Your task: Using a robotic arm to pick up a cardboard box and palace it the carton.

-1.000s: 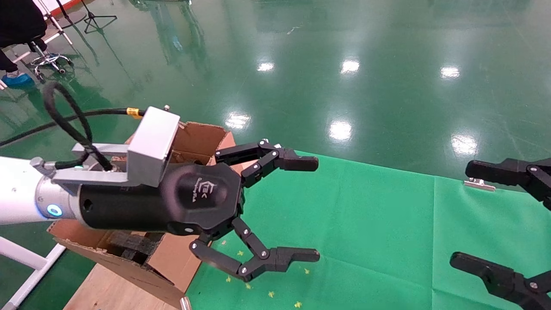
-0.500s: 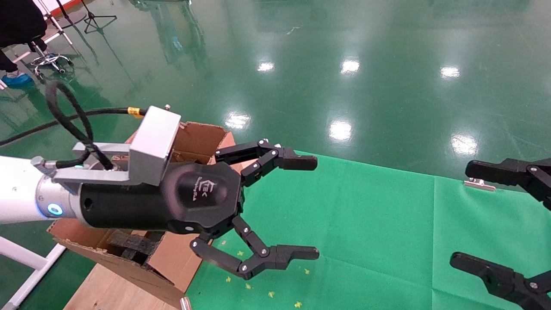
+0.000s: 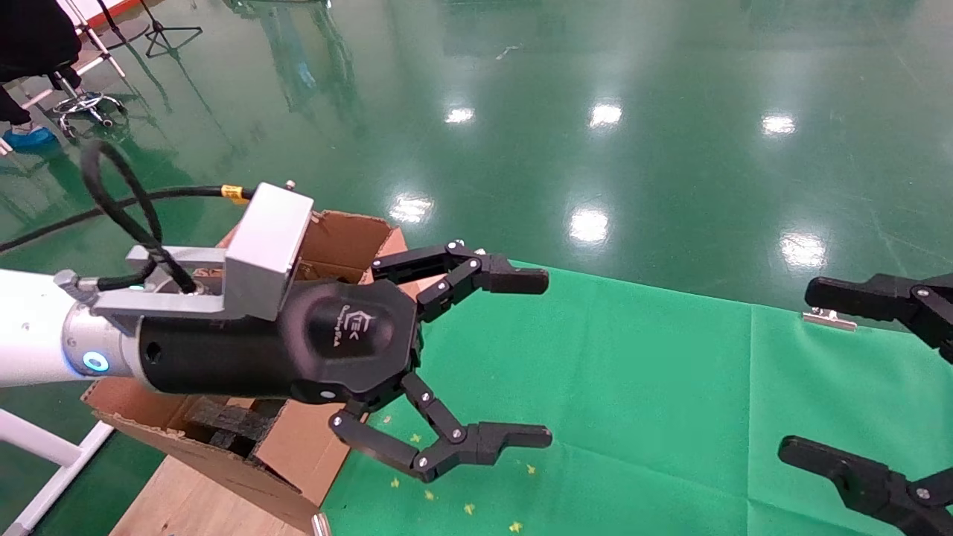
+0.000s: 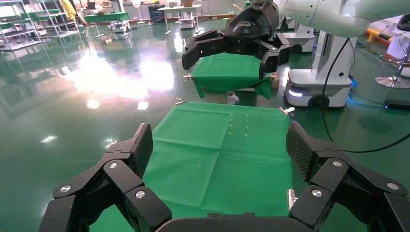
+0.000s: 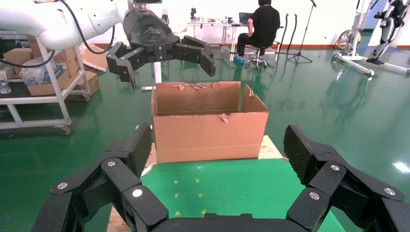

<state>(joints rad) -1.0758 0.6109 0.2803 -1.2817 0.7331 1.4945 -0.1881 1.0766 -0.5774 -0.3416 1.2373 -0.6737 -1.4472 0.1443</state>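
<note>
The white robotic arm ends in my left gripper [image 3: 547,357], which hangs open and empty above the near left part of the green cloth [image 3: 633,387], just beside the carton [image 3: 339,238]. The carton stands at the table's left end with torn raised flaps and black foam [image 3: 227,420] inside. The right wrist view shows the carton [image 5: 208,121] from the side, with the left gripper [image 5: 169,65] above it. My right gripper [image 3: 798,368] is open at the right edge, empty. Both wrist views show bare cloth between the open fingers. The cardboard box is not in view.
The carton rests on a wooden board [image 3: 186,499] next to a white frame [image 3: 45,447]. A metal clip [image 3: 828,320] pins the cloth's far edge. Glossy green floor surrounds the table. A seated person [image 5: 265,24] and a trolley with boxes [image 5: 43,82] are far off.
</note>
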